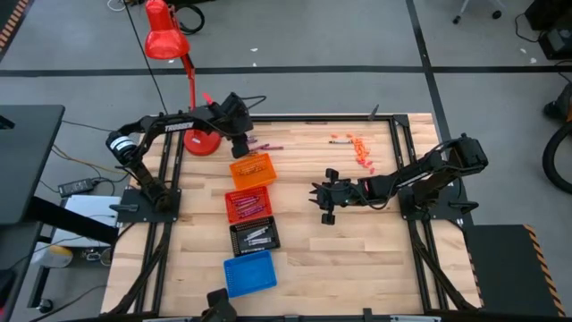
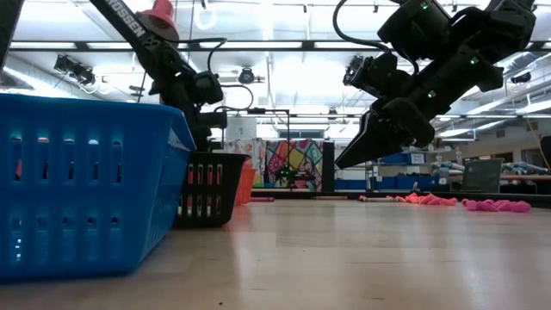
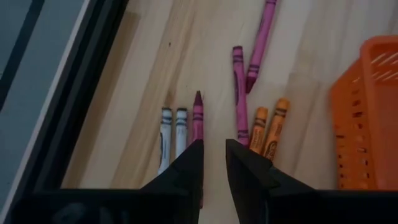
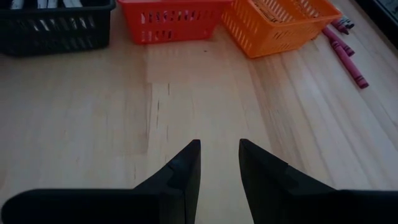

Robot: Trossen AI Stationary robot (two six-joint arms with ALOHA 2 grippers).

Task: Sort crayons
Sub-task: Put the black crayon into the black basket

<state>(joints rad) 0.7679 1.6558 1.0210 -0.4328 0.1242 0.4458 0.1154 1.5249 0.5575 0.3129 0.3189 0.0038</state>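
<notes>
The left tool (image 3: pixel 214 163) hangs open, empty, over maroon crayons (image 3: pixel 198 118) beside the orange tray (image 3: pixel 368 112); the right tool (image 4: pixel 219 163), open, empty, hovers above the bare desk (image 4: pixel 93 124).

The left arm reaches across from its base at the left edge, its left hand (image 1: pixel 239 141) pointing down, fingers (image 3: pixel 186 168) slightly parted with nothing between them. The right arm stretches low toward the middle, its right hand (image 1: pixel 325 199) open and empty.
</notes>
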